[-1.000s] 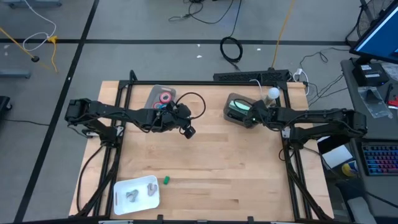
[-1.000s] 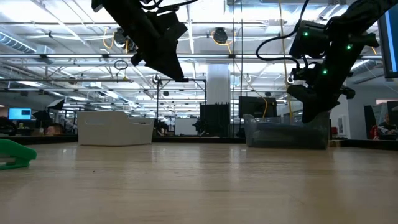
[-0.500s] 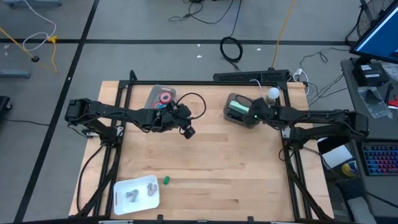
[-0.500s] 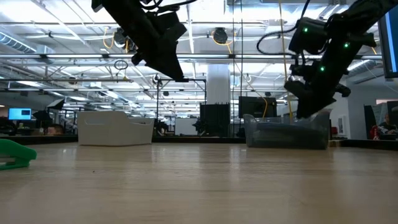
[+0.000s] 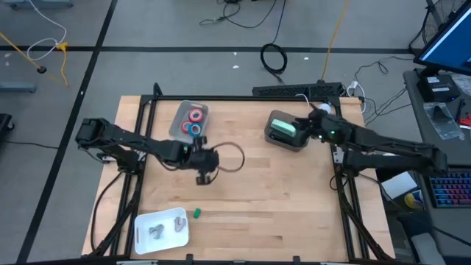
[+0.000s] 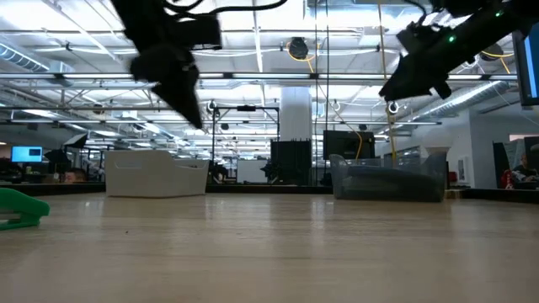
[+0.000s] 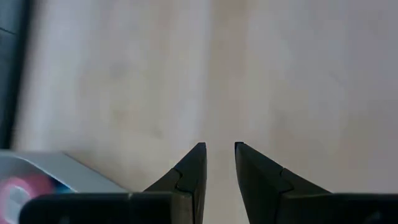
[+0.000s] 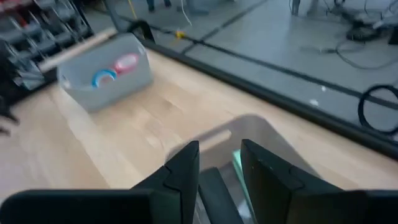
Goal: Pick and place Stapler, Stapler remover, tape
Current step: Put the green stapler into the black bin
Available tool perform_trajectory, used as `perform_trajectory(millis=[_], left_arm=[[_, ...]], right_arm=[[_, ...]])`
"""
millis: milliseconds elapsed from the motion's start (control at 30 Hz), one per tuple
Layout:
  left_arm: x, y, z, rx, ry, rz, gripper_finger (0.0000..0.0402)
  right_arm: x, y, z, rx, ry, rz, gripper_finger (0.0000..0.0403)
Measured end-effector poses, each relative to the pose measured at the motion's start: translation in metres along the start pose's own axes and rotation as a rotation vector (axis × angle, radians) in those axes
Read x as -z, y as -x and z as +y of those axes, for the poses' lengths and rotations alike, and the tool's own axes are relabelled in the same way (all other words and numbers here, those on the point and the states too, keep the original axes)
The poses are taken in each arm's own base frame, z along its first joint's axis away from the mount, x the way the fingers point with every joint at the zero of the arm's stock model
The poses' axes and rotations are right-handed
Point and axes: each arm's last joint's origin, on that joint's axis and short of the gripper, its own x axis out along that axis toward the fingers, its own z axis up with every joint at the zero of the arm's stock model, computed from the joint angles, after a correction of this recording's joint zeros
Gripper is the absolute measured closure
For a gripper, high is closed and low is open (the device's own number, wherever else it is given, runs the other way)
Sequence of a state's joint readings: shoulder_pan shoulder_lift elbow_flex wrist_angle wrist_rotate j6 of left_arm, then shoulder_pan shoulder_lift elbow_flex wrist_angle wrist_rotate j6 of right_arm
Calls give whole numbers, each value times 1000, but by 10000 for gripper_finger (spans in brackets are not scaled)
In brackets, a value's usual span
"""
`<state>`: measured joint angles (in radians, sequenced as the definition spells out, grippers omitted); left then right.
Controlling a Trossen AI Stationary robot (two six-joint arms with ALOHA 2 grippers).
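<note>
Left claw (image 5: 204,177) has swung off the tape bin (image 5: 179,121) (empty, slightly parted) over bare table.

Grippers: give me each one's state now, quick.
Left gripper: open a little, holding nothing, above bare table.
Right gripper: open a little, holding nothing, above the grey bin.

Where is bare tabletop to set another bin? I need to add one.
Free: the wood between the left end effector and the green stapler's bin, and right of the white tray. Crowded: the far edge, around the tape bin.
</note>
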<state>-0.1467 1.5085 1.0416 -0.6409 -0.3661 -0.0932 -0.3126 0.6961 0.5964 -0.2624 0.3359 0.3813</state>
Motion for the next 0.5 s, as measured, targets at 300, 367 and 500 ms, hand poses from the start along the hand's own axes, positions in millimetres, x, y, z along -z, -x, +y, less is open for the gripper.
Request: perform_trajectory(millis=[300,367,500], left_arm=[[5,19,-24,353,208,177,314],[1,23,-21,427,331,227,314],[-11,30,-15,593,585,309,314]], right_arm=[[-8,21,-5,-41,-33,-101,292],[-8,21,-5,-42,-34,-105,291],[-8,21,-5,-41,-30,-103,293]])
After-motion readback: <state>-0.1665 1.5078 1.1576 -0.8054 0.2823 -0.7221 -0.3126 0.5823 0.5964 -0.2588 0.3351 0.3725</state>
